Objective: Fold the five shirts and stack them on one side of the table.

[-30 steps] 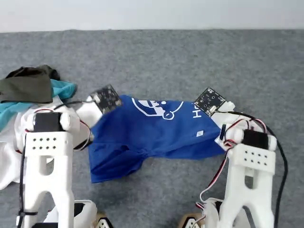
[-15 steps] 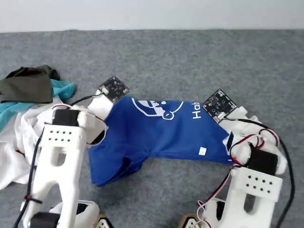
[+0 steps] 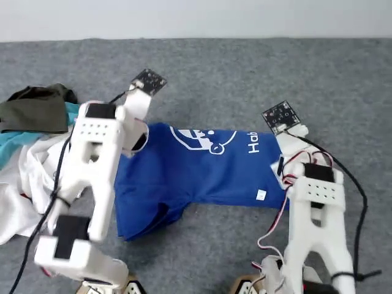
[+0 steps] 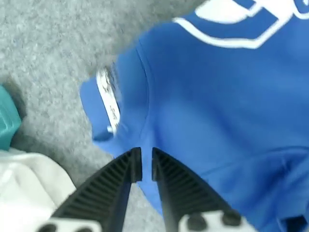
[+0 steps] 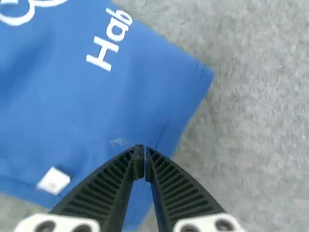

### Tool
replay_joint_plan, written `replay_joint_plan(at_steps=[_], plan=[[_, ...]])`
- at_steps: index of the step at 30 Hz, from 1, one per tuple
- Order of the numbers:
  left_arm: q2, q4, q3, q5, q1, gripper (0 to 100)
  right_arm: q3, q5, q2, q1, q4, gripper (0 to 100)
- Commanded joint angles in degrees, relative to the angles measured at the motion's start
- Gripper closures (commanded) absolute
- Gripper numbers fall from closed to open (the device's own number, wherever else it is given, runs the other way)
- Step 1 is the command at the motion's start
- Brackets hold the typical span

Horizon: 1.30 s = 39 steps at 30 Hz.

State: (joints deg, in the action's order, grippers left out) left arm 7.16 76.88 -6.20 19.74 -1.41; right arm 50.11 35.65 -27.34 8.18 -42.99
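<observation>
A blue shirt (image 3: pixel 202 168) with white print lies spread in the middle of the grey table, its near left part bunched. My left arm (image 3: pixel 101 147) stands over the shirt's left edge. In the left wrist view, my left gripper (image 4: pixel 142 162) hangs shut above the blue shirt's (image 4: pixel 207 111) collar, with nothing between its fingers. My right arm (image 3: pixel 309 190) is at the shirt's right edge. There my right gripper (image 5: pixel 140 155) is shut, tips just over the flat blue cloth (image 5: pixel 72 96) near its hem, holding nothing that I can see.
A heap of other shirts lies at the table's left: a dark olive one (image 3: pixel 33 110), a teal one (image 3: pixel 82 114) and a white one (image 3: pixel 21 190). Bare grey carpet (image 3: pixel 245 73) stretches behind and right of the blue shirt.
My left arm has sunk a little and swung toward the far side of the table. My right arm shifted back and then drew upright. The blue shirt has settled a little flatter.
</observation>
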Motion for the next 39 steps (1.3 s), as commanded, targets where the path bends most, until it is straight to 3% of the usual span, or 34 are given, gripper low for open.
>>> replay_joint_plan(at_steps=[1, 9, 12, 21, 35, 39], plan=[[5.71, 1.14, 9.54, -1.49, -0.26, 96, -0.7, -3.52, 2.95, -1.8, 7.69, 99.0], [22.95, 1.14, 21.41, -3.34, 0.09, 96, -1.23, -4.04, 15.52, -5.49, 26.59, 99.0], [28.31, 1.76, 25.27, -3.34, 1.49, 96, -5.19, -3.96, 23.25, -4.26, 29.05, 99.0], [38.24, 8.35, 36.35, -3.08, 6.86, 97, -20.4, -3.96, 39.52, 1.01, 23.43, 99.0], [28.92, 23.21, 54.46, -3.34, 6.51, 98, -21.89, -4.31, 23.16, -1.8, 9.98, 99.0], [25.85, 23.65, 54.73, -3.43, 6.95, 98, -21.89, -4.04, 21.14, -3.12, 9.01, 99.0]])
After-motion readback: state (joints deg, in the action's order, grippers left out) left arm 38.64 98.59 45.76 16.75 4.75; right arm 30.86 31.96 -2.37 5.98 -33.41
